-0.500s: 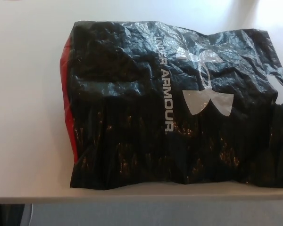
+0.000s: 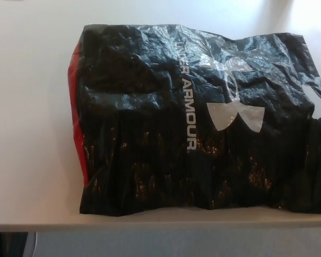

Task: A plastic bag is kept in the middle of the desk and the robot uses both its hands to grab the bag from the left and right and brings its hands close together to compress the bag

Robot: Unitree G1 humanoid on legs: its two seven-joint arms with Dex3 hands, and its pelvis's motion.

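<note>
A flat strip of dull grey floor (image 2: 176,243) runs along the lower edge of the view, from about 7 o'clock across to 5 o'clock. At 7 o'clock, in the bottom corner, sits a dark, almost black blocky shape (image 2: 8,244); it is too shadowed to tell what it is. Just beside it toward 6 o'clock stands a narrow pale upright bar (image 2: 34,243), between the dark shape and the open floor.

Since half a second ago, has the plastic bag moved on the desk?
No. The plastic bag lies where it did, judged against the desk's front edge.
</note>
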